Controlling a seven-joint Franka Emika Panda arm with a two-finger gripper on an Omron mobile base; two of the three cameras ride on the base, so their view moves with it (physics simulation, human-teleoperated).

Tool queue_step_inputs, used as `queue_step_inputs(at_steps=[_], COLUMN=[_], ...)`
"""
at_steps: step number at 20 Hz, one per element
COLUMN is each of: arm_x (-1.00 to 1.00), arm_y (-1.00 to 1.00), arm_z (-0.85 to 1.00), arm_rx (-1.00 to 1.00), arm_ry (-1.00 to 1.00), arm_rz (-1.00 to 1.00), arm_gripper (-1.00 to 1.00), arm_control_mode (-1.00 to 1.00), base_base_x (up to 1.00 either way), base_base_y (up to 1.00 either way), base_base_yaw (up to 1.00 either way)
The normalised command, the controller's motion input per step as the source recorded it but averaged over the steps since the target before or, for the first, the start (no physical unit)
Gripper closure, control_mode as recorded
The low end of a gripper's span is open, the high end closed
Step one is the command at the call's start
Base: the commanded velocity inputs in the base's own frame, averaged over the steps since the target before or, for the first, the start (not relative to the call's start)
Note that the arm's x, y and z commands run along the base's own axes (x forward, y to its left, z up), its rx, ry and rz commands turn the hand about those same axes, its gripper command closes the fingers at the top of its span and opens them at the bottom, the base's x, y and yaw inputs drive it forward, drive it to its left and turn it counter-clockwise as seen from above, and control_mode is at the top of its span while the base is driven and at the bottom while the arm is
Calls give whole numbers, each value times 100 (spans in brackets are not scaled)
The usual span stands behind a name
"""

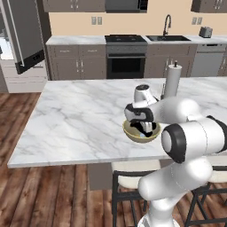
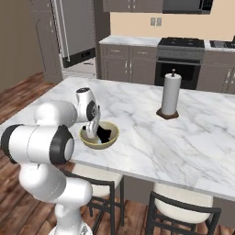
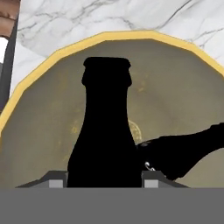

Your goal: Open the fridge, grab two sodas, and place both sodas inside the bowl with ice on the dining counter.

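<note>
From the left base: gripper (image 1: 145, 128) lowered into bowl (image 1: 141, 135) on counter (image 1: 80, 115). From the right: fridge (image 2: 75, 32) door ajar. From the hand: clamped on lying soda (image 3: 106, 144) above another lying soda (image 3: 188, 151); final placement, probably needing only release.

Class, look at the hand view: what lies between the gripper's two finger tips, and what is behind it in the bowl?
In the hand view a black soda bottle lies on its side between the finger tips, inside the bowl. Beside it a second soda lies on the bowl's floor.
</note>
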Motion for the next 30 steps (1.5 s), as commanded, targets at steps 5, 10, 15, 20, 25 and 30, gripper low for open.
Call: queue_step_inputs(at_steps=[5, 10, 15, 20, 25, 30], arm_x=[10, 2, 0, 0, -1, -27], arm_y=[0, 0, 0, 0, 0, 0], arm_z=[-13, -9, -10, -16, -9, 0], arm_rx=[0, 0, 0, 0, 0, 0], arm_ry=[0, 0, 0, 0, -4, -15], arm_rz=[5, 4, 4, 2, 1, 0], arm_gripper=[100, 100, 100, -100, -100, -100], arm_control_mode=[-100, -100, -100, -100, -100, -100], base_base_x=[0, 0, 0, 0, 0, 0], base_base_y=[0, 0, 0, 0, 0, 0], base_base_yaw=[0, 0, 0, 0, 0, 0])
